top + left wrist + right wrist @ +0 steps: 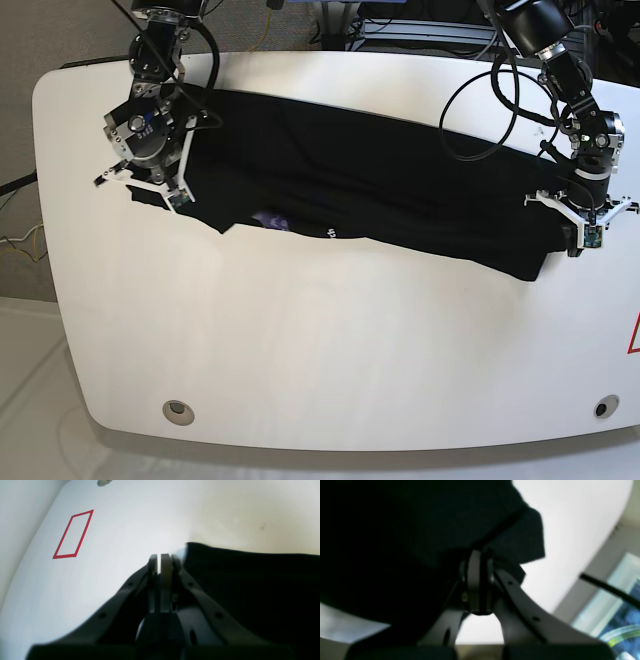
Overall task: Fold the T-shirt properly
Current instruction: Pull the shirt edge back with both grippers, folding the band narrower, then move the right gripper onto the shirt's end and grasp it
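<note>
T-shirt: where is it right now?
In the base view the T-shirt lies stretched across the table's far half, between the right gripper at image-left and the left gripper at image-right.

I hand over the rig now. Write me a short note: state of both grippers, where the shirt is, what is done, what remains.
Left gripper: shut, at the edge of the black soft cloth T-shirt; whether it pinches cloth is unclear.
Right gripper: shut, with dark cloth bunched at its tips, apparently gripped.
T-shirt: stretched as a long band across the far half of the white table, between both arms; purple print shows at the near edge.
Done: apparently one lengthwise fold.
Left: fold the ends inward, flatten.
</note>
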